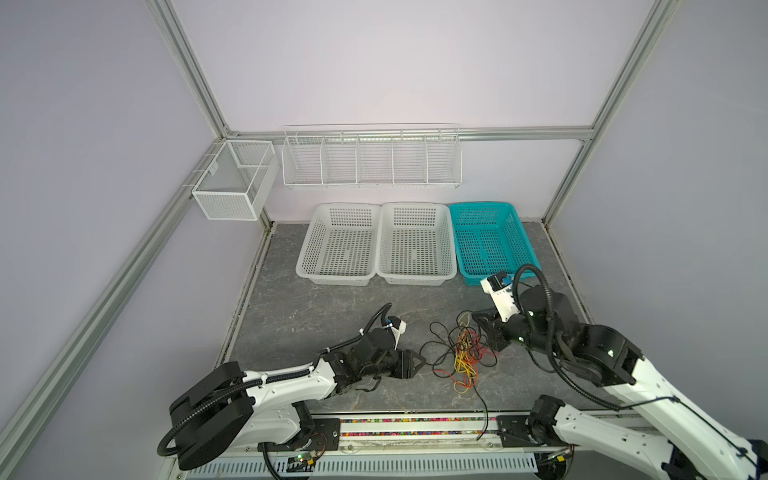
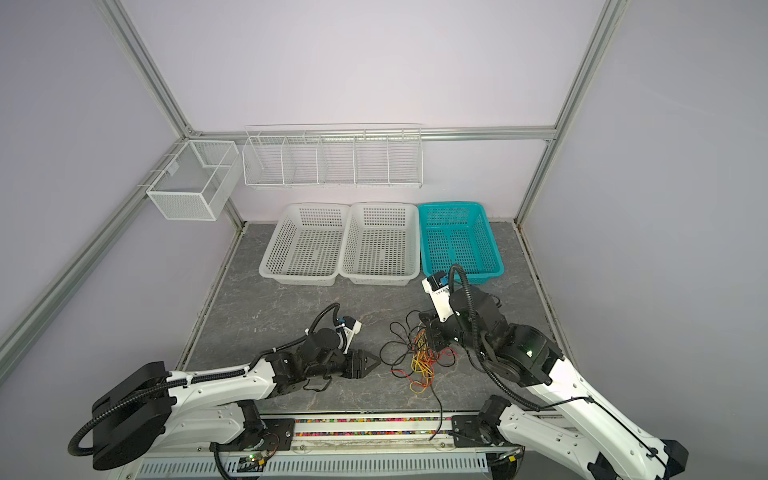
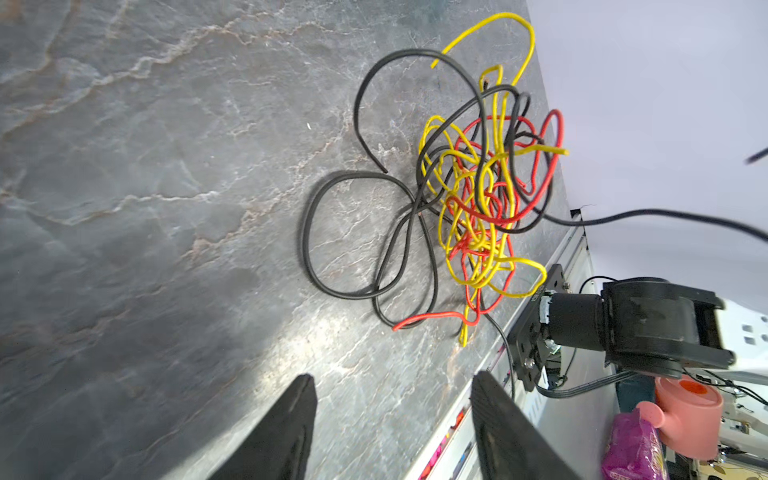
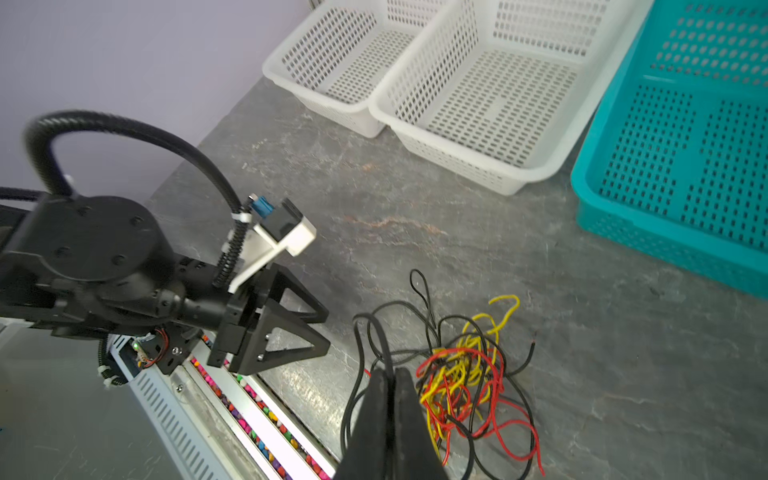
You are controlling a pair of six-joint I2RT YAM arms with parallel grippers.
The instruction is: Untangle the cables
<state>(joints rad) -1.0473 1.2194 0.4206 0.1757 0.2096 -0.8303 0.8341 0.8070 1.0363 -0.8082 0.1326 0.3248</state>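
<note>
Cables (image 1: 465, 353): red, yellow, black tangle on desk (image 1: 332, 307) near front edge, one black strand trailing past it. Left fingers (image 3: 286, 424) released, apart, short of tangle; right fingers (image 4: 409, 419) clenched at tangle's edge.

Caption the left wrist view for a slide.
Open left tool faces a tangle of red, yellow and black cables on the grey marbled tabletop.

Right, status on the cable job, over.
Left gripper open, empty. Right gripper shut at the cables, all knotted. Black strand trails over front rail.
</note>
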